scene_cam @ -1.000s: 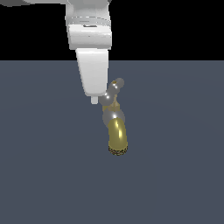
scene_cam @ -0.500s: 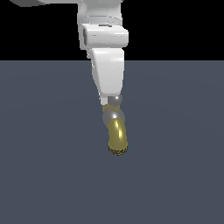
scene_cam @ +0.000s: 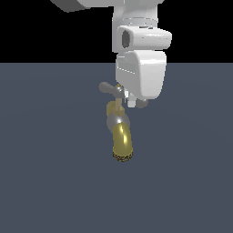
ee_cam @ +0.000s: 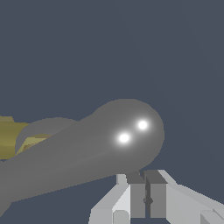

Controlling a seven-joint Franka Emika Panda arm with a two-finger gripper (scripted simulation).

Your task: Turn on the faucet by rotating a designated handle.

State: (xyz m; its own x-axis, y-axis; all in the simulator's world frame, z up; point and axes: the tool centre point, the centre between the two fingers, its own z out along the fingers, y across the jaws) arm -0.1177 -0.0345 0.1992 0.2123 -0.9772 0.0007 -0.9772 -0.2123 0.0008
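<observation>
Against the handle's rounded end, the fingers [ee_cam: 144, 197] sit nearly closed with a narrow gap and nothing between them; in the wrist view their two dark pads sit just beside the big grey bulb of the handle [ee_cam: 127, 133], which fills the middle of that picture and carries two bright highlights. Whether the fingertips actually touch the bulb I cannot tell, though they lie right at its edge. In the exterior view the fingers [scene_cam: 132, 103] are mostly hidden behind the white hand of the arm [scene_cam: 140, 75], which hangs down directly over the faucet [scene_cam: 121, 136] and covers the half of the handle [scene_cam: 109, 88] on the exterior view's right; only a small grey tip shows below the hand on that side. The other arm of the handle sticks out from under the hand toward the exterior view's left, ending in a rounded bulb, with a small brass knob at the crossbar's centre. Below the handle comes the faucet's brass neck, then a silver collar, then the shiny gold spout [scene_cam: 123, 142] curving toward the camera and ending in a dark speckled rim. The faucet stands on a plain dark blue-grey bench [scene_cam: 45, 173], with black background above it.
</observation>
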